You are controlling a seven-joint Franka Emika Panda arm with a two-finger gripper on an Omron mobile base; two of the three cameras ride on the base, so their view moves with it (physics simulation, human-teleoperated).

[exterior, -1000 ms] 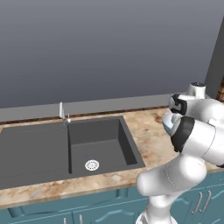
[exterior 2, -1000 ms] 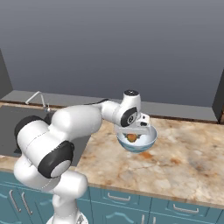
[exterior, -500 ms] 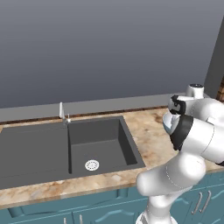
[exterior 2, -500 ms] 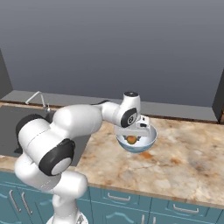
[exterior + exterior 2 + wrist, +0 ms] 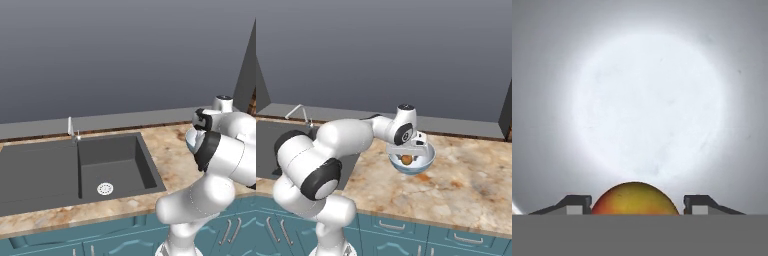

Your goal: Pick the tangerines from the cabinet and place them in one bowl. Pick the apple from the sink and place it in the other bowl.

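Note:
In the right base view my gripper (image 5: 407, 157) reaches down into the other bowl (image 5: 428, 153), white with pale-blue sides, on the marble counter. The orange-red apple (image 5: 406, 159) sits low inside that bowl between the fingers. The hand view looks straight down at the bowl's white floor (image 5: 647, 100). There the apple (image 5: 634, 200) lies between my gripper's (image 5: 637, 205) two dark tips, with a thin gap on each side, so the jaws stand a little open around it. The dark grey sink (image 5: 50, 170) with its white drain (image 5: 105, 188) lies to the left. The tangerines, cabinet and red bowl are out of view.
A small silver tap (image 5: 70, 130) stands behind the sink's divider. The marble counter (image 5: 466, 190) stretches to the right of the bowl. Teal drawers with silver handles (image 5: 391, 226) run below the counter edge. A grey wall rises behind.
The jaws have parted slightly from the apple, which they gripped in the bowl before. The arm and bowl have hardly moved.

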